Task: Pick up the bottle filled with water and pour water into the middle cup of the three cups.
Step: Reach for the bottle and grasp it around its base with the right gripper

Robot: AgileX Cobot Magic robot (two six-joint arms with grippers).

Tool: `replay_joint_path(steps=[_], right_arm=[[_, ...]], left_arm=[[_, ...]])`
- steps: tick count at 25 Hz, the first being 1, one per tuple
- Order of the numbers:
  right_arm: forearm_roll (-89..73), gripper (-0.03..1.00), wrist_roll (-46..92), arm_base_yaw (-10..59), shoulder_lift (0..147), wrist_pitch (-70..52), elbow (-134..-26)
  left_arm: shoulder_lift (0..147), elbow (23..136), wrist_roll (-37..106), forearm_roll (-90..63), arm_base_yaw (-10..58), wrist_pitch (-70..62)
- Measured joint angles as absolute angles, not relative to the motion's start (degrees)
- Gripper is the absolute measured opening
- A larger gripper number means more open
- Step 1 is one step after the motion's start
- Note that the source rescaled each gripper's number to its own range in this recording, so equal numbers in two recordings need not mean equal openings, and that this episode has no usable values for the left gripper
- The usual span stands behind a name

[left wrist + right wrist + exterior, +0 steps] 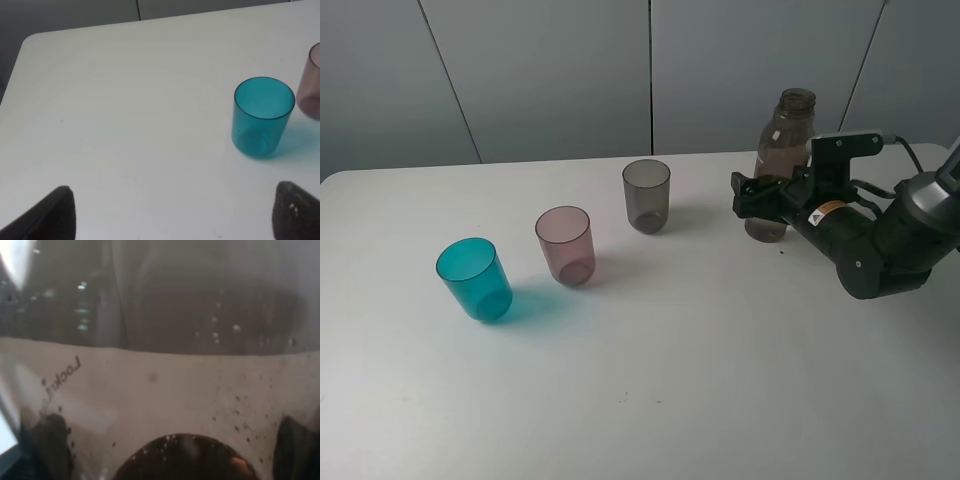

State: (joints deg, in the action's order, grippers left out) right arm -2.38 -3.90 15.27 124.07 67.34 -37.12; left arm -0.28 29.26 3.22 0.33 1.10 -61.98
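Observation:
The smoky brown bottle [786, 140] stands uncapped on the table at the back right, part filled with water. My right gripper [750, 197] is open, with its jaws on either side of the bottle's lower body. In the right wrist view the bottle [165, 380] fills the frame between the fingertips [50, 445]. The three cups stand in a diagonal row: teal-blue [475, 278], pale pink middle cup [566, 245], smoky grey [647, 195]. My left gripper [172, 215] is open and empty above the table, near the teal cup [263, 117]. The pink cup [311, 82] shows at that view's edge.
The white table [670, 380] reaches to a grey panelled wall behind. Its rounded back left corner [30, 42] shows in the left wrist view. The right arm's black body [870, 245] lies over the table's right side.

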Motion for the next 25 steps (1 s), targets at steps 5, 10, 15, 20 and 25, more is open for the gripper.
replay_joint_path(steps=[5,10,15,20,25], right_arm=[[-2.38,0.98,-2.95,15.27,124.07,67.34,-37.12],[-2.38,0.97,-2.38,15.27,124.07,67.61,-37.16],[-2.38,0.97,-2.27,15.27,124.07,67.76,-37.72],[-2.38,0.29,-2.27,15.27,124.07,67.76,-37.72],[-2.52,0.03,-2.27,15.15,124.07,67.76,-37.79]], left_arm=[[-0.28,29.26,3.22,0.33,1.10,-61.98],[-0.28,29.26,3.13,0.33,1.10,-61.98],[-0.28,29.26,3.13,0.33,1.10,-61.98],[-0.28,29.26,3.13,0.33,1.10,-61.98],[-0.28,29.26,3.13,0.33,1.10,-61.98]])
